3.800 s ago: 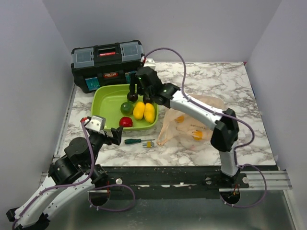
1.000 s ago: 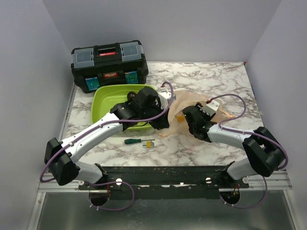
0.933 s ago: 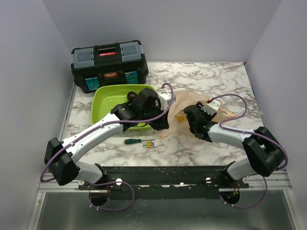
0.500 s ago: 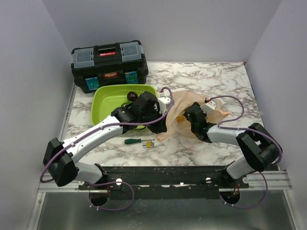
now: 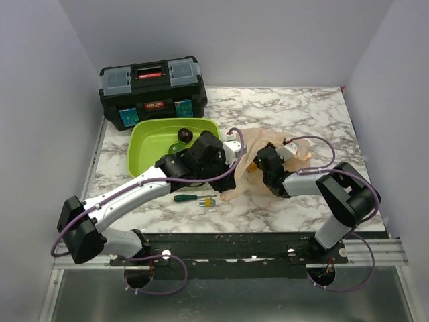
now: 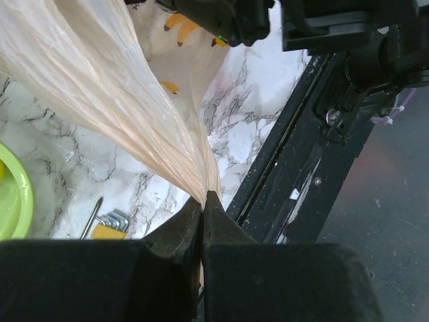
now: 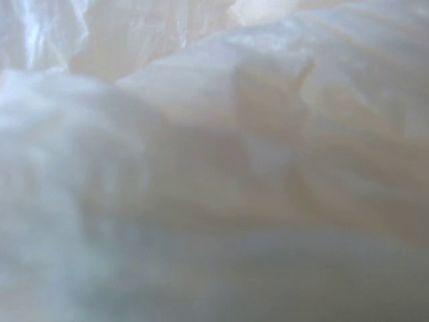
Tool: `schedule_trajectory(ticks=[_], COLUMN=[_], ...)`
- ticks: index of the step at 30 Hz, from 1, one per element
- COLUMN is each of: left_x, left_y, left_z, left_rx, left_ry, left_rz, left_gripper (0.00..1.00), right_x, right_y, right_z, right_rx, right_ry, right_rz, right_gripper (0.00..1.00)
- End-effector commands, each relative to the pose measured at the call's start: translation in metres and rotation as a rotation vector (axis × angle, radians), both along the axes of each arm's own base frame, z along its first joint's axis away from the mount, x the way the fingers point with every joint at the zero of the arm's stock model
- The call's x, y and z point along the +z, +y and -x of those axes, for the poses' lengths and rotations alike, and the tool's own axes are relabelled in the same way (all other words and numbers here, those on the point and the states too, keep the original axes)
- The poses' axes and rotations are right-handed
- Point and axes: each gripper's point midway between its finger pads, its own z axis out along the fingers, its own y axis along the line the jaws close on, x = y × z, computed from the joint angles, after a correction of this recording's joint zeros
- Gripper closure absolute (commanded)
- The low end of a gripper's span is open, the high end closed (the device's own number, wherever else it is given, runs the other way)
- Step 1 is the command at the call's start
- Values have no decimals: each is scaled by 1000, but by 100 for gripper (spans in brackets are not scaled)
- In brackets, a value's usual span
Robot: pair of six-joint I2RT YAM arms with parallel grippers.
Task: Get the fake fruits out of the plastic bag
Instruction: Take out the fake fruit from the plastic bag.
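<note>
The peach-orange plastic bag lies crumpled right of the lime-green tray. My left gripper is shut on the bag's near-left edge. In the left wrist view the jaws pinch the film, and the bag is stretched taut up from them. My right gripper is pushed into the bag from the right, its fingers hidden by film. The right wrist view shows only blurred pale bag film. Orange patches show through the bag. One dark purple fruit and a green one show in the tray; my left arm hides part of the tray.
A black toolbox stands behind the tray at the back left. A green-handled screwdriver and a yellow bit holder lie near the front edge, below my left gripper. The black table rail runs close under the left gripper.
My left gripper has moved over to the bag and has shut on its edge. My right gripper has moved right from over the tray, down into the bag.
</note>
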Motion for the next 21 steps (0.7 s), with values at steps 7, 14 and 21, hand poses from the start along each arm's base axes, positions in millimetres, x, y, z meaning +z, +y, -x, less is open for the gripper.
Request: schedule_trajectory(ticks=[7, 14, 21], left_x=[2, 0, -1], left_y=[-3, -5, -5], left_z=[6, 8, 7], left_rx=[-24, -32, -29], left_ry=[-60, -50, -51], left_rz=[-6, -10, -17], left_gripper=[100, 100, 100], right_x=[2, -3, -27], right_y=[-9, -9, -11], right_z=[-38, -55, -65], right_rx=[-78, -59, -73], right_ry=[-32, -8, 68], right_rz=[-53, -14, 15], right_gripper=[43, 34, 35])
